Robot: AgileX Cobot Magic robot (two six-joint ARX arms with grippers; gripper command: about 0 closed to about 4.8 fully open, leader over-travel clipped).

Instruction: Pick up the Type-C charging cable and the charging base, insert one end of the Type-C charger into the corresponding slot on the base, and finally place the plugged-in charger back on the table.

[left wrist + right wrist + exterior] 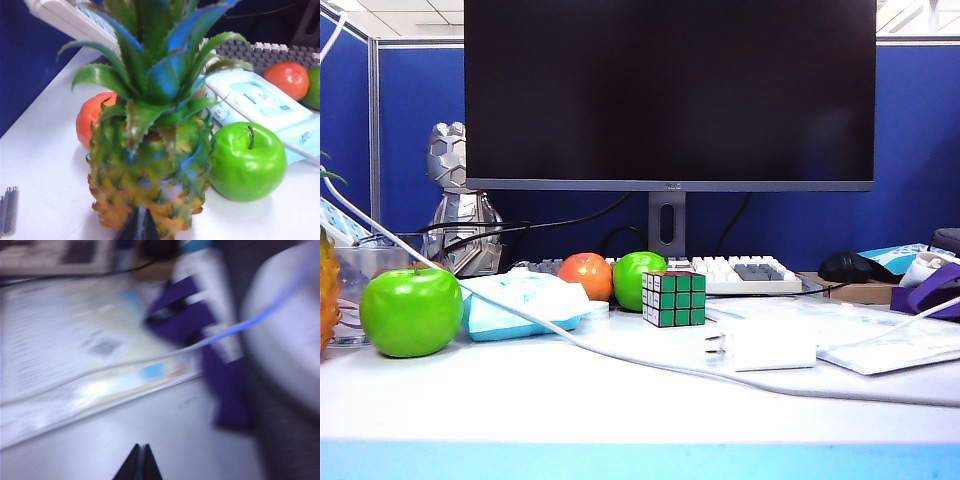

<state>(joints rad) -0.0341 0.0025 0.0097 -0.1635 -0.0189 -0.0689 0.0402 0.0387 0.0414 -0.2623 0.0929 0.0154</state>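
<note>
Both my grippers are closed and empty. My left gripper hangs over the desk's left end, its tips together before a pineapple and a green apple. My right gripper, tips pressed together, is at the right end above a plastic-sleeved sheet; that view is blurred. The charging base lies right of the Rubik's cube, its 2 prongs toward the cube. It looks light, rigid and smooth, so I would pinch its flat sides. The white cord running along the desk is limp; I cannot make out the Type-C charging cable's plug, which I would grip just behind the tip.
</note>
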